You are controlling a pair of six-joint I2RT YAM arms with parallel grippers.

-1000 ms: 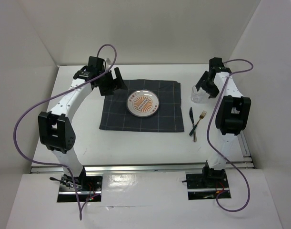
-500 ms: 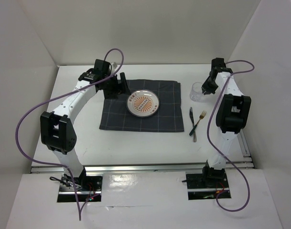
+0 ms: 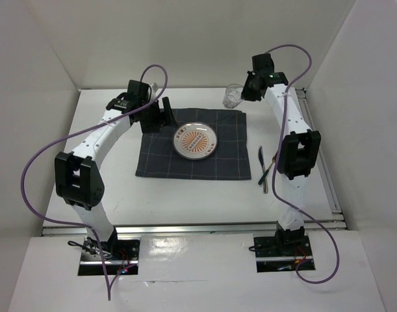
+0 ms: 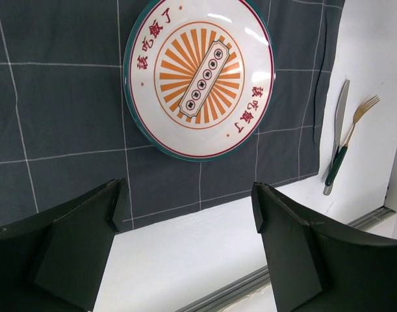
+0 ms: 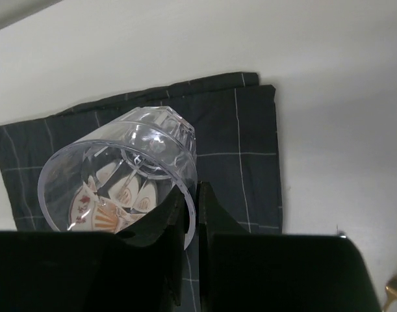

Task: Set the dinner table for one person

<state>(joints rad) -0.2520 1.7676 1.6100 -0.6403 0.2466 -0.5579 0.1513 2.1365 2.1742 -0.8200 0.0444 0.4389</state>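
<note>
White walls (image 3: 185, 45) enclose the white bench (image 3: 185, 201), which fills the floor of the view. On it a plate (image 3: 195, 141) sits on the mat (image 3: 156, 159), and the knife (image 4: 339, 117) and fork (image 4: 355, 120) lie together to the right, unsorted. The right tool (image 5: 197, 198) pinches the glass (image 5: 120, 169) by its rim near the mat's far right corner, not yet placed. The left tool (image 4: 185, 201) gapes wide, empty.

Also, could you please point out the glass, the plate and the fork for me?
glass (image 5: 136, 146), right wrist view, on its clear side wall.
plate (image 4: 199, 78), left wrist view, on the centre of its orange sunburst.
fork (image 4: 362, 112), left wrist view, at the base of its tines.
</note>
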